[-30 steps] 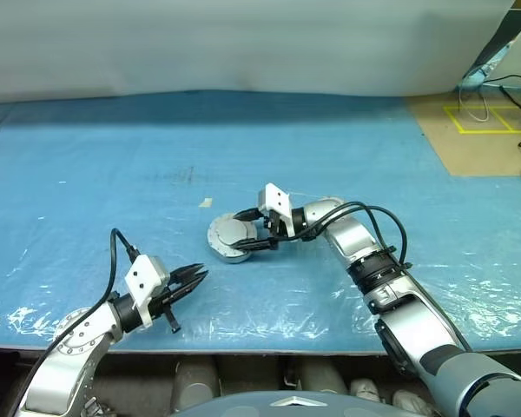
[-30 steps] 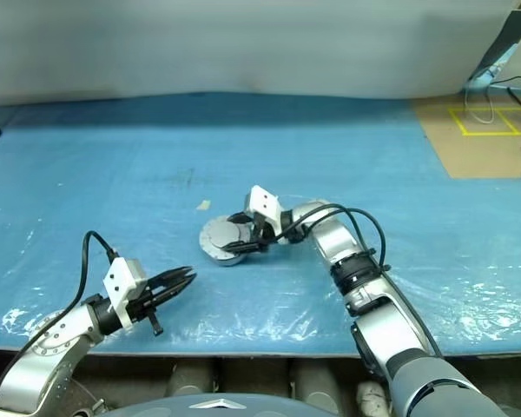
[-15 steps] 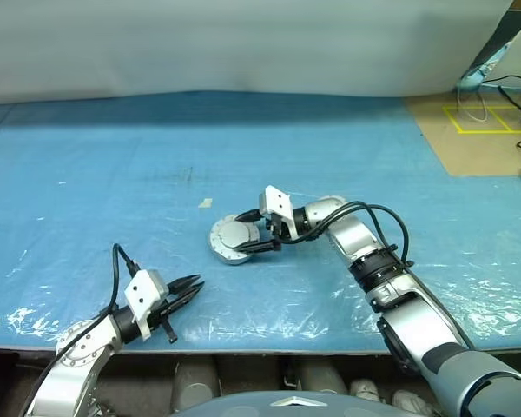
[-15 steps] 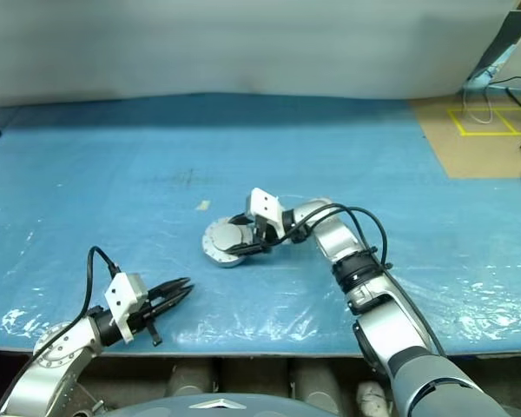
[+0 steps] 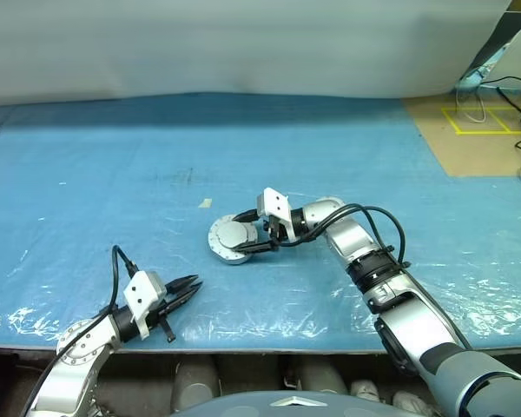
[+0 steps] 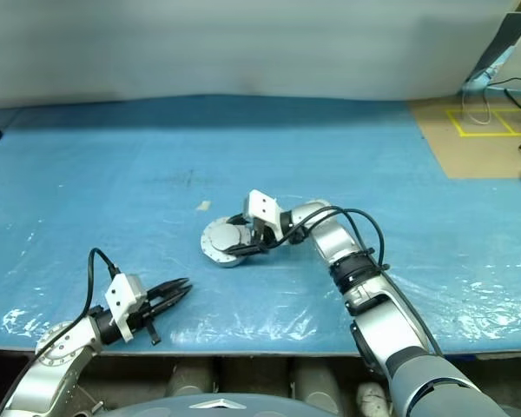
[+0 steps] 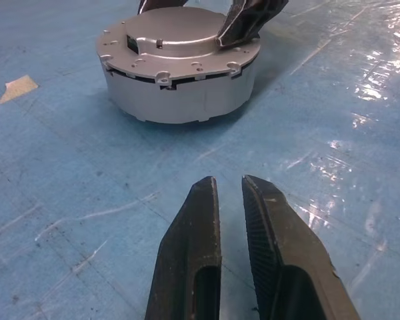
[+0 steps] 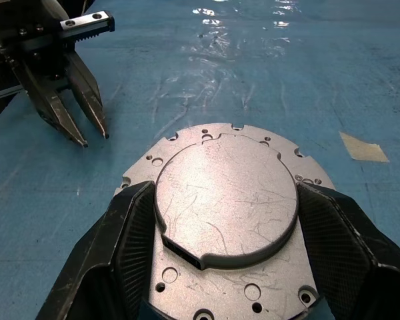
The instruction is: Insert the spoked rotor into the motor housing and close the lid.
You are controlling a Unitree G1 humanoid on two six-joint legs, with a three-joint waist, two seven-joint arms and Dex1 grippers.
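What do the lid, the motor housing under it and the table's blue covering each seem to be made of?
Lid: likely metal, matt silver-grey; fine scratches and drilled holes show.
Motor housing: likely cast or machined metal, dull silver; smooth wall with dark slots under the lid.
Blue covering: probably thin plastic sheet; it wrinkles and gives glossy glints.

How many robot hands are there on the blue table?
2. The right hand is at the middle of the table, its fingers around the lid on the motor housing. The left hand is near the front edge, empty.
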